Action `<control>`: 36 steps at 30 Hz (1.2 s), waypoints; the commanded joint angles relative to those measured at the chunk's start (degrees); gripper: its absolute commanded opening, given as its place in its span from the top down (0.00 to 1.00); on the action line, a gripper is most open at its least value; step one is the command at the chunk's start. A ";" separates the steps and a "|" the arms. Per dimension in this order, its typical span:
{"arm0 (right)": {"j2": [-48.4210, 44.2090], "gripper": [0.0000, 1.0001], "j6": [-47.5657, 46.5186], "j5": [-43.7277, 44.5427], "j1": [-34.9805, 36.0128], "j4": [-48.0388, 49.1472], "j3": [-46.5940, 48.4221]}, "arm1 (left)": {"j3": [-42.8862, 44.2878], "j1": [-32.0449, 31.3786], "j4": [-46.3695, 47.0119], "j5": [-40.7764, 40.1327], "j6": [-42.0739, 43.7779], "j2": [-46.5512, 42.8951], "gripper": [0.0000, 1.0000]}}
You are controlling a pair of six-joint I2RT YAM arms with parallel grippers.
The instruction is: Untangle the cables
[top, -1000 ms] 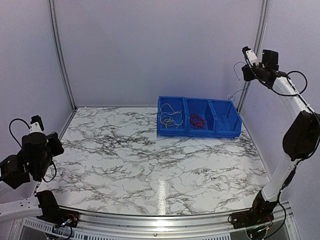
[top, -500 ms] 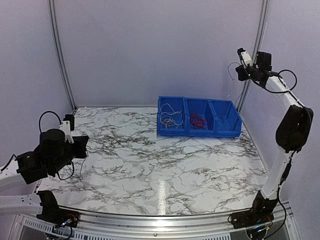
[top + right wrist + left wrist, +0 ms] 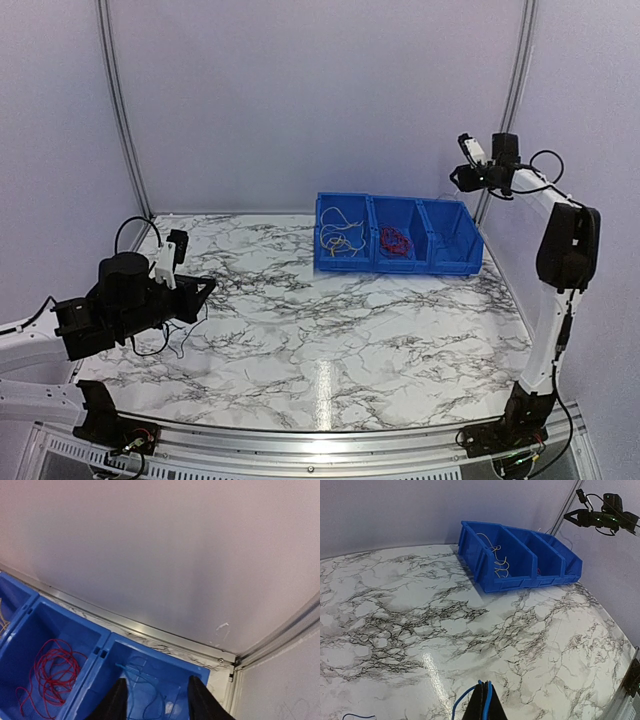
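The cables are sorted by colour in a blue three-part bin (image 3: 440,262). Yellow-white wires (image 3: 338,238) (image 3: 497,562) lie in its left part and red wires (image 3: 394,240) (image 3: 47,672) in the middle. A thin blue wire (image 3: 145,692) lies in the right part. My right gripper (image 3: 157,680) (image 3: 457,178) hangs open high above that part, holding nothing. My left gripper (image 3: 485,686) (image 3: 208,286) is high over the table's left side, shut on a dark blue wire (image 3: 488,700) that trails down behind it.
The bin stands at the table's back right, close to the rear wall and the metal corner post (image 3: 505,110). A short piece of blue wire (image 3: 357,715) shows at the left wrist view's bottom left. Marble tabletop (image 3: 330,320) spreads between the arms.
My left arm has swung forward and right over the table, still shut on the blue wire. My right arm has moved left and lower above the right part, and its jaws have opened.
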 commanded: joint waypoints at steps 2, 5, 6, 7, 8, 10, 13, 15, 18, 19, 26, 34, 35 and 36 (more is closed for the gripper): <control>-3.77 0.40 -0.46 -1.63 -0.30 -6.23 -0.97 | 2.19 0.07 5.07 3.84 0.29 1.30 1.00; -9.74 0.36 -0.24 -4.33 -0.06 -6.33 -7.52 | 2.85 0.09 6.97 5.31 -0.08 3.13 1.00; -12.03 0.36 -0.47 -5.85 0.46 -5.97 -11.04 | 2.87 0.07 8.40 6.02 -0.33 4.18 1.00; -14.61 0.37 -1.19 -7.85 1.88 -5.69 -13.99 | 3.04 0.06 9.45 6.72 -0.63 5.01 1.00; -16.93 0.37 -2.35 -10.15 3.54 -5.54 -16.85 | 3.30 0.07 10.36 7.26 -1.10 6.10 1.00; -21.41 0.38 -5.60 -15.44 9.26 -6.33 -21.89 | 4.20 0.09 11.86 8.03 -1.46 8.69 1.00; -25.23 0.37 -7.60 -22.30 18.51 -7.45 -27.69 | 5.24 0.04 15.14 9.56 -2.31 12.74 1.00; -25.65 0.37 -8.32 -24.62 25.41 -8.13 -29.65 | 6.15 -0.02 17.55 10.71 -3.20 15.23 1.00; -24.45 0.35 -9.31 -25.05 34.70 -8.66 -29.39 | 7.83 0.00 20.79 11.65 -4.67 18.91 1.00; -23.84 0.35 -9.30 -24.90 37.13 -8.57 -28.88 | 8.63 -0.03 21.66 12.09 -5.05 19.81 1.00; -18.10 0.33 -8.45 -22.37 46.95 -6.46 -23.01 | 13.07 -0.14 24.57 15.66 -6.42 22.86 1.00; -12.91 0.32 -3.68 -23.86 50.84 -1.19 -20.38 | 14.16 -0.27 26.32 17.28 -8.07 22.37 1.00; -12.35 0.32 -3.21 -24.42 51.10 -0.53 -19.89 | 14.06 -0.25 26.53 17.27 -8.28 22.22 1.00; -11.70 0.31 -3.00 -24.95 51.40 -0.36 -19.36 | 13.93 -0.27 26.80 17.17 -8.39 21.94 1.00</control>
